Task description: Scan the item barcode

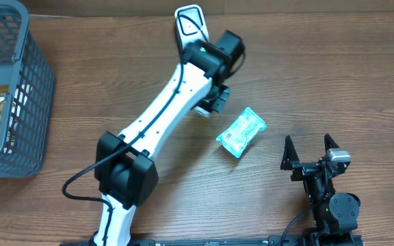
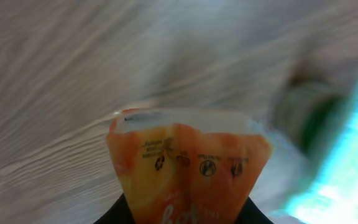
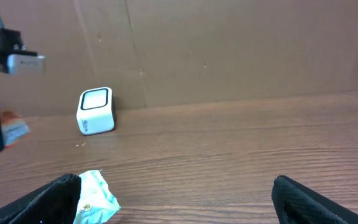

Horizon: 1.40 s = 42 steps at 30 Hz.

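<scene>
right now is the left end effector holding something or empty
Holding: an orange packet sits clamped in the left end effector, its sealed top sticking out in the wrist view.

1. You've got a brown wood-grain table (image 1: 334,75).
2. A grey basket (image 1: 29,116) sits on the table at your left edge.
3. A white scanner (image 1: 187,17) stands at the far side, near the middle.
4. A teal packet (image 1: 241,133) lies flat right of centre, well apart from the basket.
</scene>
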Available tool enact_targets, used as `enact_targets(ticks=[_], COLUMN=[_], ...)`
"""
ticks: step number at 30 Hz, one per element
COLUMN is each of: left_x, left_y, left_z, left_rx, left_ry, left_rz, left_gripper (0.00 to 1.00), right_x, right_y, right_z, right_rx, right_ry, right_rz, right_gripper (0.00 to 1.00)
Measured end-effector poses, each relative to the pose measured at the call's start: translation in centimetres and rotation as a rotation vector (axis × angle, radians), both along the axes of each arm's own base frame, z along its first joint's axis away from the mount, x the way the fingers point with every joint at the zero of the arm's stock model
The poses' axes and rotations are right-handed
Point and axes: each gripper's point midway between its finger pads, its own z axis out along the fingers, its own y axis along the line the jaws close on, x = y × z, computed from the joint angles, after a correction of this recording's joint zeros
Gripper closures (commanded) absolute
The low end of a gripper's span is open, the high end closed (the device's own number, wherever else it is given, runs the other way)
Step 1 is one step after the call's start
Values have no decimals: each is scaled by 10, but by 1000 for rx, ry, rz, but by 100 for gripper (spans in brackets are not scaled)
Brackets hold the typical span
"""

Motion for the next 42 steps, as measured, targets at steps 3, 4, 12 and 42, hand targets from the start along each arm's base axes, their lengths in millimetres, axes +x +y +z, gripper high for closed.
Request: enact_targets(ticks=[3,4,12,42], left_x=[8,8,-14,23], left_y=[11,12,24,71], left_z=[-16,-25,-116,-89], left_rx=[30,38,65,-289], left_ry=[-21,-21,20,134], left_rz=[36,46,104,227], left_gripper=[79,78,72,53], right_x=[0,0,0,0], right_y=[0,0,0,0], right_z=[0,0,0,0], right_rx=[0,0,0,0], right_ry=[1,0,0,0], right_rz=[0,0,0,0], right_gripper=[0,0,0,0])
